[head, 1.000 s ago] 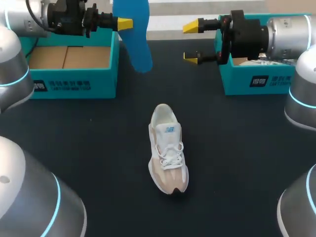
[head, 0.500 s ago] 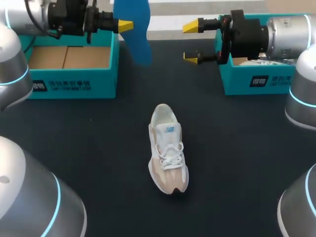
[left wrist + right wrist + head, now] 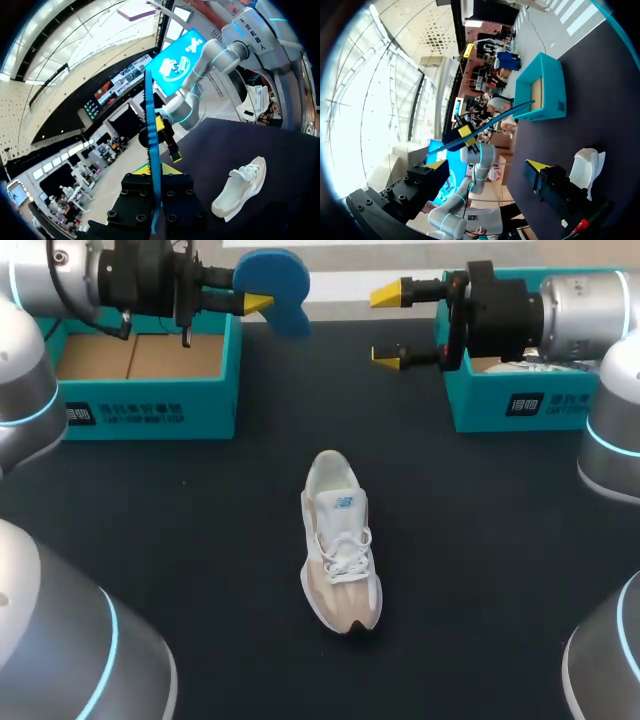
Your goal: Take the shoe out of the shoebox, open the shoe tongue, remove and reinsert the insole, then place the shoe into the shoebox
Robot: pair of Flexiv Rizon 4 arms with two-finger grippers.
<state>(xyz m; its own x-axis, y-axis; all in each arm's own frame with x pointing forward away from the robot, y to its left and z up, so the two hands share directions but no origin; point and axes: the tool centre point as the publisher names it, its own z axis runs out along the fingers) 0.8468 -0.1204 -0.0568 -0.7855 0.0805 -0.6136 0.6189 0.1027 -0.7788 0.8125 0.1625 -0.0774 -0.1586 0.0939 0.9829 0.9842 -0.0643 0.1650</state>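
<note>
Below my left tool [image 3: 252,300], well apart from it, the shoe [image 3: 340,540] lies on the bench [image 3: 180,540], out of the shoebox [image 3: 150,405]. The blue insole [image 3: 275,282] is out too, pinched between that tool's fingers. By my judgement, reinserting it and boxing the shoe remain. My right tool [image 3: 388,325] hangs spread wide, holding nothing.
</note>
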